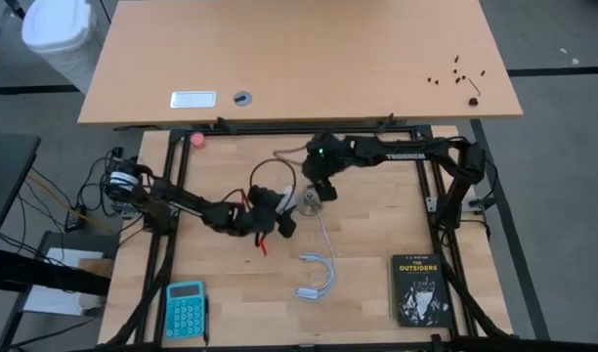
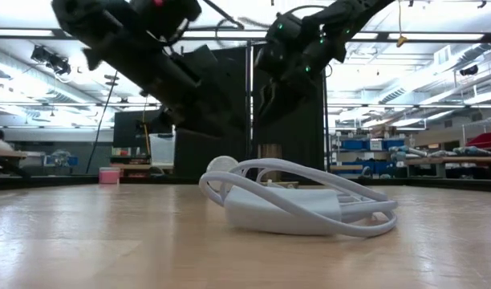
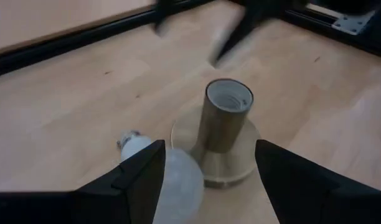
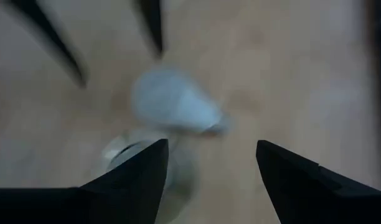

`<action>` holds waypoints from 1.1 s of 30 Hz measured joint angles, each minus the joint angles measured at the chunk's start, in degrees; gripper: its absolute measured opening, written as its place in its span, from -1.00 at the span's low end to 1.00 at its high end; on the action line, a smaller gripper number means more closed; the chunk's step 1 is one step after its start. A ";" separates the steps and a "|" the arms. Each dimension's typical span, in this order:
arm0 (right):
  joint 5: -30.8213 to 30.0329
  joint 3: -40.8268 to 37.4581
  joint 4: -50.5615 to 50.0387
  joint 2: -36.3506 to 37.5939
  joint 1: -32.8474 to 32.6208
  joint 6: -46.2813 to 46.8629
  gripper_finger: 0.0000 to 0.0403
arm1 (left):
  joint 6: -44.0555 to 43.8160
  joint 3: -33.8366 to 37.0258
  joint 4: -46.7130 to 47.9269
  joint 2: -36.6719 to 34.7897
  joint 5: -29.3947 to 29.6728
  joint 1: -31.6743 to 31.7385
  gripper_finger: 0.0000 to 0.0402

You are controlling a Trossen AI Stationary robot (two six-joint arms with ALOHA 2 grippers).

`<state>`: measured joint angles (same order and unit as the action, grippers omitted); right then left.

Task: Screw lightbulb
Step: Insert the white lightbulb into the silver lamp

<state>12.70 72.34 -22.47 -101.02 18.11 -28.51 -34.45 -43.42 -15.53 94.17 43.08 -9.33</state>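
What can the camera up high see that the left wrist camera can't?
Only the high view shows the book, the blue calculator and the coiled white cord.

Only the left wrist view shows the socket's open threaded top and the lightbulb lying on its side against the socket's base.

Both show the wooden table and the left gripper, open, near the socket.

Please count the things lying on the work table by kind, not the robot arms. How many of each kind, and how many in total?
Lightbulb: 1
Socket on its round base: 1
White cord: 1
Book: 1
Calculator: 1
Pink cylinder: 1
Total: 6
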 joint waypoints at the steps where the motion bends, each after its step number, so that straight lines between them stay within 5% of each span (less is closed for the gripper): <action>1: 0.03 0.16 -0.85 -0.75 -0.73 -0.36 0.26 | -0.85 0.02 1.00 0.00 1.47 -0.90 0.27; 10: -0.69 5.76 -4.16 -5.29 -3.99 -4.64 0.33 | -12.33 -0.07 14.28 0.00 6.57 -3.78 0.27; 22: -5.33 9.46 -4.06 -11.51 -4.38 -11.83 0.53 | -22.69 -0.11 27.68 0.00 3.35 -5.10 0.27; 33: -11.76 16.68 -11.67 -11.93 -8.18 -7.98 0.52 | -27.66 -0.11 37.14 -0.13 3.09 -6.59 0.27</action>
<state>0.94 89.01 -34.15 -112.95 9.93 -36.49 -62.11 -43.53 21.61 94.04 46.17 -15.92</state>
